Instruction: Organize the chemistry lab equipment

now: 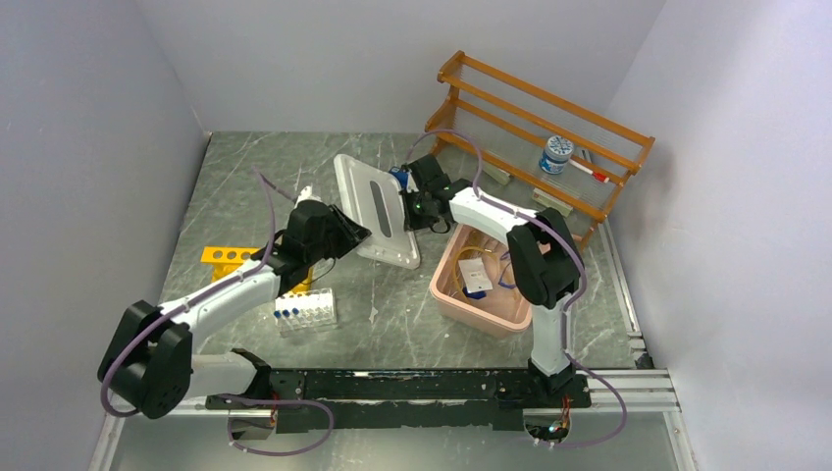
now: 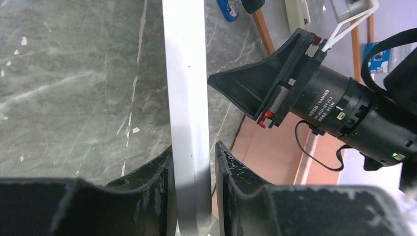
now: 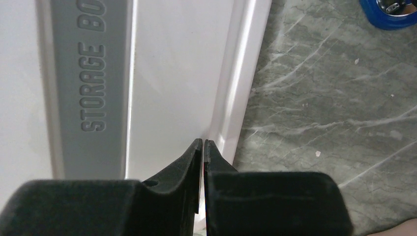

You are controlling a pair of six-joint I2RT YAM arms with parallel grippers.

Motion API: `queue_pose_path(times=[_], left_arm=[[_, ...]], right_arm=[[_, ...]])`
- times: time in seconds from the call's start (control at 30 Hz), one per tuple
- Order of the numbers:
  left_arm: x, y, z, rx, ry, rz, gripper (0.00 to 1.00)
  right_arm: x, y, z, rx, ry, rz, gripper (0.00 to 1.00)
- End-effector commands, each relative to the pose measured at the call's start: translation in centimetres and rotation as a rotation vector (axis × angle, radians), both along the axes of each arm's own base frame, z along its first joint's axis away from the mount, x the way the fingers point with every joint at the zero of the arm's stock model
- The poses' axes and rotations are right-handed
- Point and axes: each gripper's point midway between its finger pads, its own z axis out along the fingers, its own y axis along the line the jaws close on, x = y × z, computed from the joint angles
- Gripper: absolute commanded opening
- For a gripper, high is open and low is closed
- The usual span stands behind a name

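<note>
Left end effector (image 2: 193,150) pinches a thin rim of the white plastic storage-box lid (image 1: 378,208), tilted above the grey marble worktop (image 1: 245,186); an uneven pull could twist it loose onto the pink plastic bin (image 1: 488,322), where the white flat packet (image 1: 476,278) lies, long axis roughly near-to-far

The left arm (image 1: 231,294) reaches forward and inward; the left gripper (image 2: 193,152) is clamped on the edge of a lid (image 2: 184,73). The right arm (image 1: 500,221) bends to the left, and the right gripper (image 3: 203,142) has its jaws almost together, tips pointing at the same lid.
</note>
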Motion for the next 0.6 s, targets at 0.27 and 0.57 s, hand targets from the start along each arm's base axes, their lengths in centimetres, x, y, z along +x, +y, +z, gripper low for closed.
queue_pose_path(times=[0.27, 0.57], left_arm=[[1.2, -2.0, 3.2, 0.149, -0.121, -0.184, 0.05], [0.7, -1.4, 13.9, 0.210, -0.415, -0.269, 0.05]], right_arm=[[0.7, 0.5, 5.3, 0.103, -0.120, -0.050, 0.19], [-0.4, -0.6, 17.1, 0.315, -0.348, -0.117, 0.48]])
